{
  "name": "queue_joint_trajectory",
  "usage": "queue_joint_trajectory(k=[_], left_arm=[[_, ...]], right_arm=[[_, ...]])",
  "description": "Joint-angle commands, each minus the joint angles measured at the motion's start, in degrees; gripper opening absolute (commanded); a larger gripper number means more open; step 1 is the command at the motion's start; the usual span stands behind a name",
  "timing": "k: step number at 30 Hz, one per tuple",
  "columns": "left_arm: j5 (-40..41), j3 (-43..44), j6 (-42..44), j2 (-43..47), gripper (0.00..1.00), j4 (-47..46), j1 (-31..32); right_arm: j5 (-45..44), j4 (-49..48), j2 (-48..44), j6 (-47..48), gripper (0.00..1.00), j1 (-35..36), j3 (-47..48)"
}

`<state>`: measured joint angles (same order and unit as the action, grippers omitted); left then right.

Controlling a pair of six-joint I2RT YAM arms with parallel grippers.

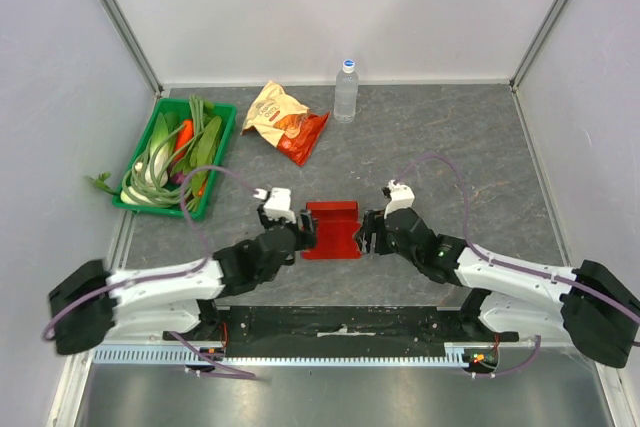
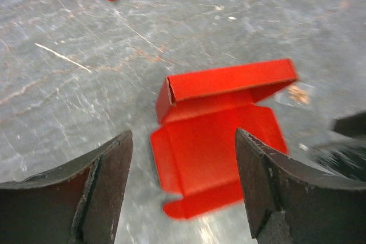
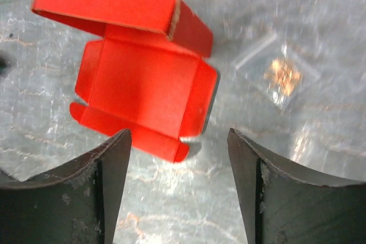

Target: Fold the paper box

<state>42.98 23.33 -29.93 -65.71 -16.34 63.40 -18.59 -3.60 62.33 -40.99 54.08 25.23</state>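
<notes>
The snack bag [image 1: 285, 120] carries orange-and-red print and the bottle [image 1: 346, 90] a pale label (both too small to read). The paper box [image 1: 331, 230] is plain red, unmarked, and lies on the grey bench [image 1: 450, 147] between the two arms, its far panel folded up and its base and side flaps flat. The left tool [image 1: 306, 234] stands just beside its left edge and the right tool [image 1: 367, 233] just beside its right edge. Both have their fingers spread wide and hold nothing. Whether either touches the card cannot be told. A small clear packet [image 3: 278, 75] lies near the box.
</notes>
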Motion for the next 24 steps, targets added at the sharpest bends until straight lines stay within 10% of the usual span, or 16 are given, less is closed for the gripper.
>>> queue_joint_trajectory(k=[1,6,12,24], left_arm=[[-12.70,-1.01,-7.87,17.60,0.75,22.99,-0.20],[-29.07,-2.24,-6.01,33.26,0.69,25.92,-0.47],[-36.02,-2.33,-5.67,31.80,0.67,23.64,-0.38],[-38.05,5.75,12.33,18.00,0.59,22.67,-0.38]], right_arm=[[14.54,9.66,0.43,-15.42,0.69,-3.72,0.70],[15.16,1.49,3.85,-20.62,0.61,-3.90,-2.12],[11.56,-5.09,11.23,-20.53,0.56,-3.90,-3.35],[17.53,-3.09,14.06,-22.55,0.00,-4.16,-1.07]])
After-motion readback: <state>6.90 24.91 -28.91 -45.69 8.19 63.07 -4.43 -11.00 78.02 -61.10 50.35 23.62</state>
